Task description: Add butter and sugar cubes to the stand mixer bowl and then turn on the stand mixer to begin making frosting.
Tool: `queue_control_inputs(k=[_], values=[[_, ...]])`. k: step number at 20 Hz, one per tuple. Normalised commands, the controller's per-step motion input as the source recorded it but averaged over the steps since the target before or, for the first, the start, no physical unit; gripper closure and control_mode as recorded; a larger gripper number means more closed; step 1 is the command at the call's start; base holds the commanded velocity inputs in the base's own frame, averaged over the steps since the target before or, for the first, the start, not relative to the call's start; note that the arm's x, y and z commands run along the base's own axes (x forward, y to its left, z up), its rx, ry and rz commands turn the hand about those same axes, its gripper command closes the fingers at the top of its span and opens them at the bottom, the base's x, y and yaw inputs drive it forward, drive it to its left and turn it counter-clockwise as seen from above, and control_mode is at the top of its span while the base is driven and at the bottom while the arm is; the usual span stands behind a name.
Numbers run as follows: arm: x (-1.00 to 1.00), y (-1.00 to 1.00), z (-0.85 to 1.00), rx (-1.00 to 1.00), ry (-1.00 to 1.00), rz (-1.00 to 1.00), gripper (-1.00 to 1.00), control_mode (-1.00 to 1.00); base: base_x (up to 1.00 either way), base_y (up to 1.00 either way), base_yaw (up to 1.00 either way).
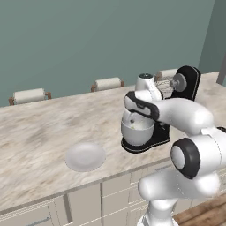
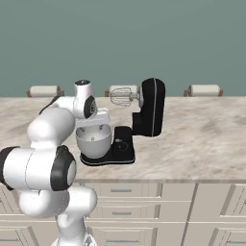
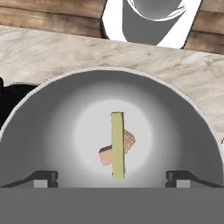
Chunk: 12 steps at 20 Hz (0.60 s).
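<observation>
The silver-grey stand mixer bowl (image 3: 52, 113) sits on the base of the black stand mixer (image 2: 153, 108), whose head is tilted back with the wire whisk (image 2: 121, 96) raised. On the bowl's pale bottom the pale yellow-green butter (image 3: 117, 144) stands on its edge. Tan sugar cubes (image 3: 128, 140) touch it on both sides. My gripper (image 3: 112, 177) hangs just above the bowl (image 1: 137, 132), open, with its fingertips (image 3: 46, 177) spread wide and nothing between them. In the base views the hand (image 1: 134, 115) (image 2: 96, 125) sits right over the bowl (image 2: 93, 144).
A flat white plate (image 1: 85, 156) lies on the marble counter (image 1: 39, 132) left of the mixer. Chair backs (image 1: 28, 95) (image 2: 204, 90) stand behind the counter's far edge. Drawers run below the front edge.
</observation>
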Motion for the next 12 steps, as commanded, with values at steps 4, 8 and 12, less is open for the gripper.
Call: queue_control_inputs(k=[4, 8, 12], values=[[-0.38, -0.14, 0.14, 0.00, -0.19, -0.03, -1.00, -1.00, 0.00, 0.00, 0.00], [-0.35, -0.12, 0.33, 0.05, -0.11, -0.16, -1.00, -1.00, 0.00, 0.00, 0.00], [-0.34, -0.20, 0.49, 0.08, -0.03, -0.18, -1.00, -1.00, 0.00, 0.00, 0.00]])
